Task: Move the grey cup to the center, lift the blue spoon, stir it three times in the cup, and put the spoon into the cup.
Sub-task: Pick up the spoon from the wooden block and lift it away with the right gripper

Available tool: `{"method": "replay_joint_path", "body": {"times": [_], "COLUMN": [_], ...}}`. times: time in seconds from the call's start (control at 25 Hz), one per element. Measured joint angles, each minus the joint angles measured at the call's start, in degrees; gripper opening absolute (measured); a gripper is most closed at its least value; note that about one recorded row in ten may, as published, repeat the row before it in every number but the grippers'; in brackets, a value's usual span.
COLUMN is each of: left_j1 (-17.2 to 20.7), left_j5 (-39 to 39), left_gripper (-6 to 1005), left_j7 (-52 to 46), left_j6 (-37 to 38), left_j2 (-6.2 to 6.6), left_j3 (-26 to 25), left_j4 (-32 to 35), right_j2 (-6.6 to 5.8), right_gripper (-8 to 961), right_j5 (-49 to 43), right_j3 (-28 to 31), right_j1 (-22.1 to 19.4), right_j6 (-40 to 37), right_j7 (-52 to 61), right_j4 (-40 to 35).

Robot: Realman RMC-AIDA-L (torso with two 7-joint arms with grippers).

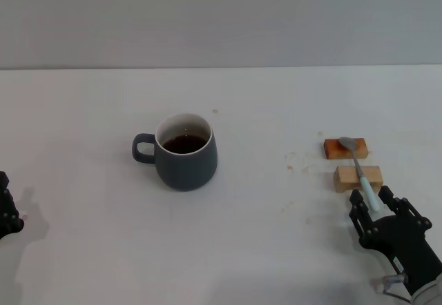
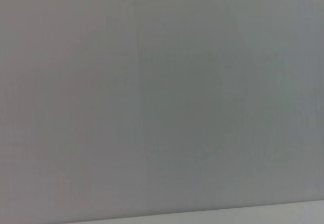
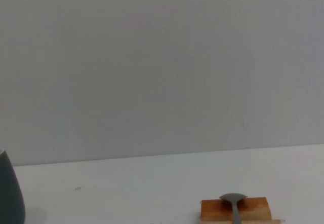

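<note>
in the head view, the grey cup (image 1: 185, 152) stands upright near the middle of the white table (image 1: 228, 250), its handle towards the robot's left and dark liquid inside. well to its right lie two wooden blocks, a darker block (image 1: 345, 148) farther back and a paler block (image 1: 358, 178) nearer. the blue spoon (image 1: 359, 169) rests across both, its metal bowl on the darker block and its pale handle running over the paler one. the right gripper (image 1: 371, 201) is at the near end of the handle, its fingers apart with the handle tip between them. the left gripper (image 1: 7, 208) sits at the table's left edge, mostly cut off, and i cannot tell its state.

the left wrist view shows only a plain grey wall (image 2: 162, 97).

the right wrist view shows the spoon's bowl on the darker block, and a sliver of the cup at the frame edge.
</note>
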Motion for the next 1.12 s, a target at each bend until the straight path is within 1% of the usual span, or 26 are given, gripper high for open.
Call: {"method": "replay_joint_path", "body": {"times": [0.04, 0.24, 0.6, 1.0, 1.12], "left_j1": [0.0, 0.0, 0.0, -0.1, 0.0], "left_j5": [0.0, 0.0, 0.0, 0.0, 0.0], "left_gripper": [-2, -2, -2, -2, -2], "left_j7": [0.0, 0.0, 0.0, 0.2, 0.2], "left_j6": [0.0, 0.1, 0.2, 0.3, 0.3], "left_j2": [0.00, -0.01, -0.01, 0.01, 0.07], "left_j3": [0.0, 0.0, 0.5, 0.6, 0.6], "left_j4": [0.0, 0.0, 0.0, 0.1, 0.1], "right_j2": [0.00, 0.03, 0.07, 0.07, 0.07], "right_gripper": [574, 497, 312, 303, 245], "right_j5": [0.0, -0.1, -0.1, 0.2, 0.2], "right_j3": [0.1, 0.5, 0.3, 0.9, 1.3], "right_j1": [0.0, -0.2, -0.1, -0.5, -0.6], "right_j6": [0.0, -0.1, -0.1, -0.6, -0.7], "right_j7": [0.0, 0.0, 0.0, 0.0, -0.1], "right_j4": [0.0, 0.0, 0.0, 0.6, 0.8]}}
